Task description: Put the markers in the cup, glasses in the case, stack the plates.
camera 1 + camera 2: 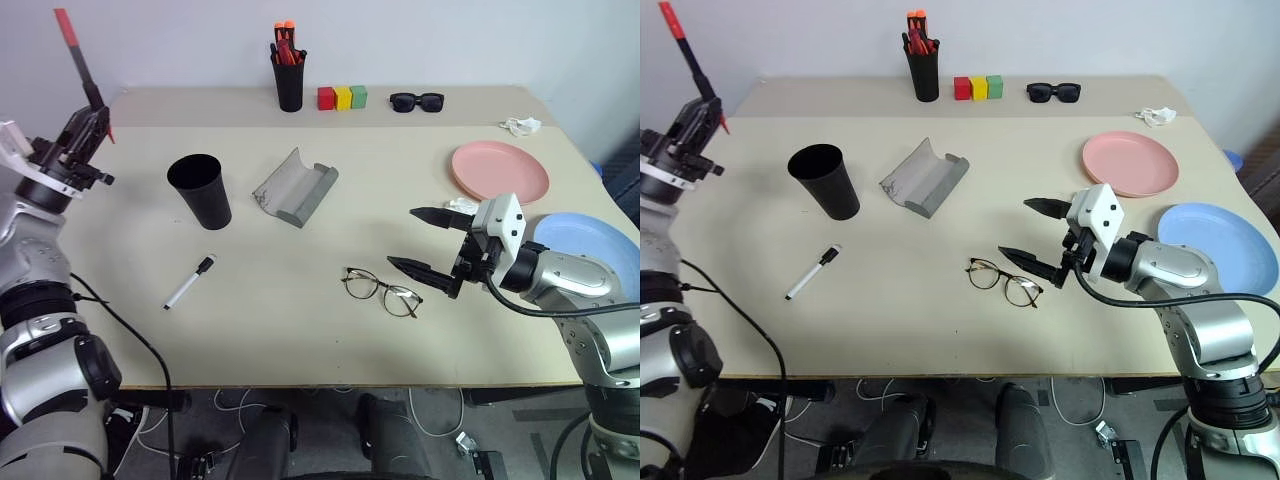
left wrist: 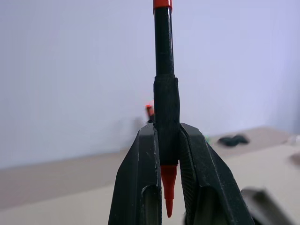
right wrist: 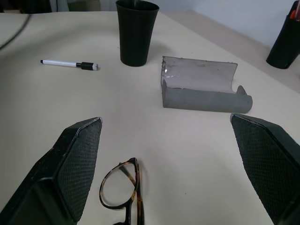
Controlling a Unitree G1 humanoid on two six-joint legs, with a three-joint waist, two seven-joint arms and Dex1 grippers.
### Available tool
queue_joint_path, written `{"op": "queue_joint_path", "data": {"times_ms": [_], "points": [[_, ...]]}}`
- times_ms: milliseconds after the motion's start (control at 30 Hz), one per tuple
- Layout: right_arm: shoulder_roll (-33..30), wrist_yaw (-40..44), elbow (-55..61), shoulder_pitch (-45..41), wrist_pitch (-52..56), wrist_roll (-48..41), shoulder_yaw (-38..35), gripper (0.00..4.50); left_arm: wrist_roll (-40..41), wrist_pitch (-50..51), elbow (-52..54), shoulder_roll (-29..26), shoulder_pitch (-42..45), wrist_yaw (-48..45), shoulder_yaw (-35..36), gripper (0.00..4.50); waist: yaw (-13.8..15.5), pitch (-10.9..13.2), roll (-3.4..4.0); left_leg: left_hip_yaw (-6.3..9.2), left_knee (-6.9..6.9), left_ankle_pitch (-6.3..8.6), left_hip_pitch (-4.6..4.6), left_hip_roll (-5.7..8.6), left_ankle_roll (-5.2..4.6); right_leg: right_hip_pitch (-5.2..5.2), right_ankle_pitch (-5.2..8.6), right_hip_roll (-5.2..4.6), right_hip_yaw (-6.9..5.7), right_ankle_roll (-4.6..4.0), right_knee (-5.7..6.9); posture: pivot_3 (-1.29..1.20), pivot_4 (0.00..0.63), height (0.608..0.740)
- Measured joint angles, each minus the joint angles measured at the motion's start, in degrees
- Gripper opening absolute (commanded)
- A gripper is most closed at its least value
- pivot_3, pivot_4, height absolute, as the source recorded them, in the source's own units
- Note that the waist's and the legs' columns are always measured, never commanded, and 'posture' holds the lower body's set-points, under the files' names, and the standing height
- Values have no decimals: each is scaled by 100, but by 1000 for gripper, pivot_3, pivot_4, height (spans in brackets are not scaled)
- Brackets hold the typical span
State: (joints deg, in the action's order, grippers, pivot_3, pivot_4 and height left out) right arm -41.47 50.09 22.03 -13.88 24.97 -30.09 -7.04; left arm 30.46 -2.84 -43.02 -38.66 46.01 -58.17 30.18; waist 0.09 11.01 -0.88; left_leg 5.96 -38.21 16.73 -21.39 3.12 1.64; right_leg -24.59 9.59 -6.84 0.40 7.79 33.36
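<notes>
The black cup [image 1: 201, 189] is taken as the landmark; it is stood upright on the beige table [image 1: 300, 330]. Well to the left of the cup and raised above the table edge, the left gripper [image 1: 88, 125] is seen clamped on the red-capped marker [image 1: 80, 62], which is held tilted with its red end uppermost and a red tip poking out below the fingers [image 2: 140, 187]; in the left wrist view the marker's dark body is pinched between the two pads. The second marker [image 1: 189, 281], white-bodied with a black cap, is laid flat on the table just in front of the cup, toward the robot, untouched. Just to the right of the cup the grey case [image 1: 295, 188] is lying open, its flap turned up. Farther right of the cup and nearer the robot, the wire-frame glasses [image 1: 381, 291] are rested on the table, lenses facing up. The right gripper [image 1: 426, 242] is held just beside the glasses on their right, its fingers spread wide apart and nothing gripped between them. The pink plate [image 1: 499, 170] is set far to the right of the cup, and the blue plate [image 1: 590, 241] is placed beyond it, nearer the robot, the two plates unstacked.
</notes>
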Motion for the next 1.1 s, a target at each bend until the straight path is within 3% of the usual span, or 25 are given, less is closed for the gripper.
{"op": "queue_joint_path", "data": {"times_ms": [200,700,1000,1100], "points": [[4,-26,38,21,104,-75,-7,4500,-239,-750,-674,425,664,369,-207,27,13,0,-1,-1,0,0,0,1,0,0,0,0,0,0,-4,0,150,740],[-7,-131,197,91,228,-223,-60,4500,-361,-1120,-955,1151,472,335,-484,27,1,0,-2,-1,0,0,-1,1,0,1,0,0,1,0,-5,0,150,740],[-9,-100,137,30,215,-207,-60,4500,-356,-1004,-542,1154,-30,357,-516,4341,23,0,-2,0,0,0,-1,1,0,1,-1,0,1,0,-5,0,150,740],[-9,-75,122,-17,208,-187,-55,4500,-343,-910,-281,1152,-42,361,-523,4438,35,0,-2,0,-1,0,-1,1,0,1,-1,0,1,0,-5,0,150,740]]}}
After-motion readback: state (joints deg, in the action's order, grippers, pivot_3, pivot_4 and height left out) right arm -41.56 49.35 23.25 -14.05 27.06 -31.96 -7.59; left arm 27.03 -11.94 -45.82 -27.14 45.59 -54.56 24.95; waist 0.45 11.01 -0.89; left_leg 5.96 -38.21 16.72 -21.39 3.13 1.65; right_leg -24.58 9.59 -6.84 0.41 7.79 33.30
